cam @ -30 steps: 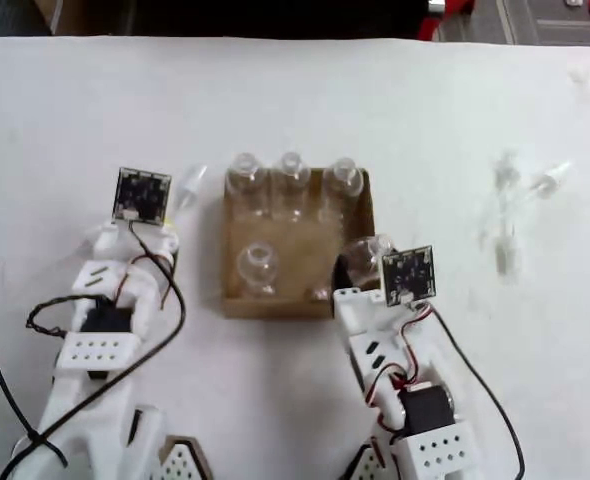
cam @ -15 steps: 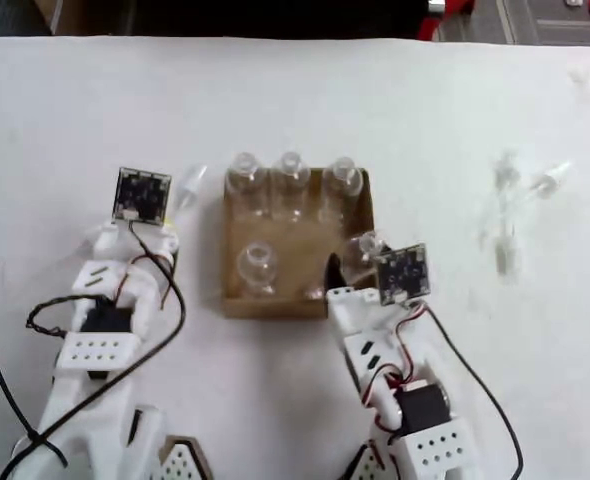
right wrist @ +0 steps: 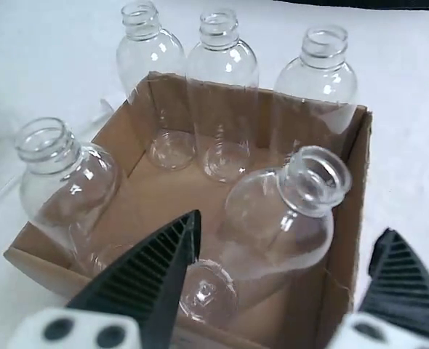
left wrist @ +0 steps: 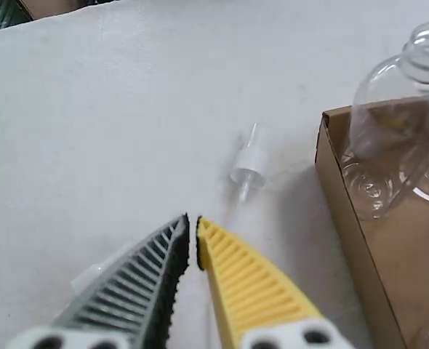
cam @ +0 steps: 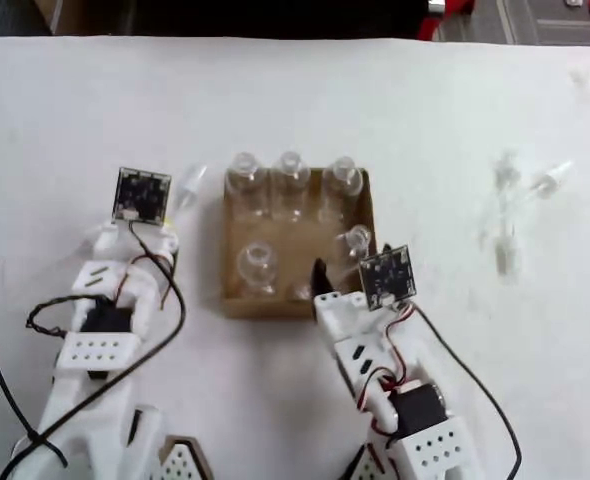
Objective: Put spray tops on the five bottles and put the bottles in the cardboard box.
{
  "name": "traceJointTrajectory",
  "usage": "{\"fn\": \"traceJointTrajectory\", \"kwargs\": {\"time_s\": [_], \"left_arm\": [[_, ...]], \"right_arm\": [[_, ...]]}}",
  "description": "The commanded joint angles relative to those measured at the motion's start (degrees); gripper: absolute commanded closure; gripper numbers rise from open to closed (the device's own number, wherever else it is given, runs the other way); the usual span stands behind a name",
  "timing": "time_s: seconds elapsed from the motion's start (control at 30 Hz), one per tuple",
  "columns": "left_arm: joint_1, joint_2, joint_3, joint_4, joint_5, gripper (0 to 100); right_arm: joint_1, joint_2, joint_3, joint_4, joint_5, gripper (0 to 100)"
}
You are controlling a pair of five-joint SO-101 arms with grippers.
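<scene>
right end effector [right wrist: 289, 224] wide open at leaning bottle [right wrist: 276, 218] in cardboard box [right wrist: 347, 247]; left end effector [left wrist: 193, 219] closed, empty, near spray top [left wrist: 247, 163]

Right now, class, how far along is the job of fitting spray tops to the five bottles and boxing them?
Done: all five bottles are in the cardboard box, with one leaning bottle. In hand: nothing; the right gripper is open by it, the left gripper shut, empty, near a loose spray top. Left: every neck is bare, so all tops remain to fit.
</scene>
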Motion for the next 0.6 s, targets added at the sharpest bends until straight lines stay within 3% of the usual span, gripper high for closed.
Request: {"fn": "traceJointTrajectory", "kwargs": {"time_s": [0.0,0.57], "left_arm": [[0.0,0.3,-0.7,-1.8,-0.7,98],[0.0,0.3,-0.7,-1.8,-0.7,98]], "right_arm": [[-0.3,-0.6,-0.1,-1.3,-0.1,65.2],[1.7,-0.6,-1.3,-1.6,-0.3,65.5]]}}
